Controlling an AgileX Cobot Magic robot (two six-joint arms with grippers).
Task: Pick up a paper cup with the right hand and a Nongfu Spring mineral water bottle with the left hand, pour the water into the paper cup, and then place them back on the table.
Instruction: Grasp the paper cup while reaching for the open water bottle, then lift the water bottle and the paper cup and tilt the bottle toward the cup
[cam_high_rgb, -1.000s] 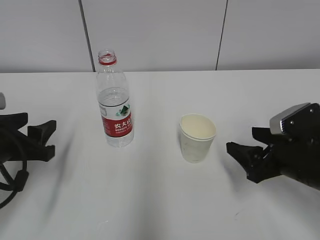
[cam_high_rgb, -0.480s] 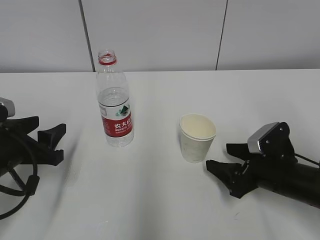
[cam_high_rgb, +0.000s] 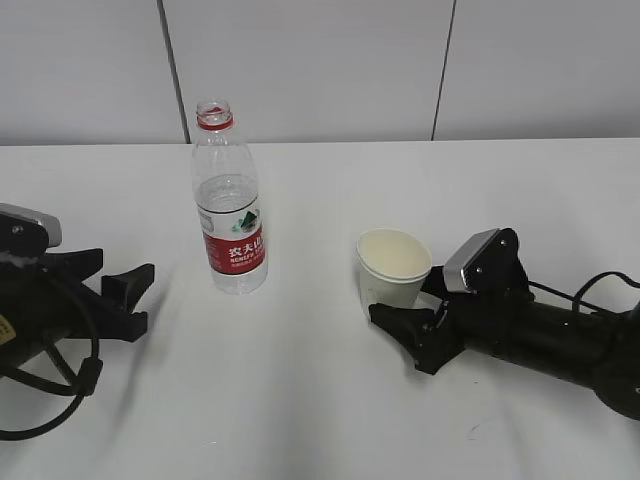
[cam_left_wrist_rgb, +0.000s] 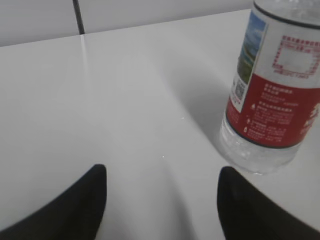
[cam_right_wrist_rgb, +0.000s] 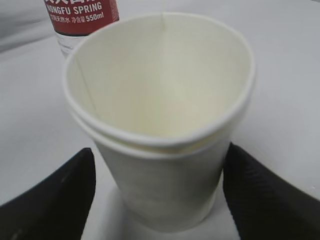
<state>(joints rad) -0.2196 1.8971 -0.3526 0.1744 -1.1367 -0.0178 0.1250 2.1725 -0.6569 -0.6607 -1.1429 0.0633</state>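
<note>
The paper cup (cam_high_rgb: 393, 268) stands upright on the white table (cam_high_rgb: 300, 400), empty, with a cream inside. My right gripper (cam_high_rgb: 404, 303) is open, low on the table, with a finger on each side of the cup; in the right wrist view the cup (cam_right_wrist_rgb: 160, 100) fills the gap between the fingers (cam_right_wrist_rgb: 60, 195) with a small space on each side. The Nongfu Spring bottle (cam_high_rgb: 230, 215) stands upright and uncapped, partly filled with water. My left gripper (cam_high_rgb: 125, 288) is open and empty, left of the bottle; the bottle (cam_left_wrist_rgb: 270, 105) shows ahead and right of the left gripper (cam_left_wrist_rgb: 160, 185).
A grey panelled wall (cam_high_rgb: 320, 60) runs along the table's far edge. The bottle's label (cam_right_wrist_rgb: 82, 20) shows behind the cup in the right wrist view. Cables trail behind both arms.
My right gripper has slid left until its open fingers straddle the cup. My left gripper has moved right toward the bottle. Cup and bottle have not moved.
</note>
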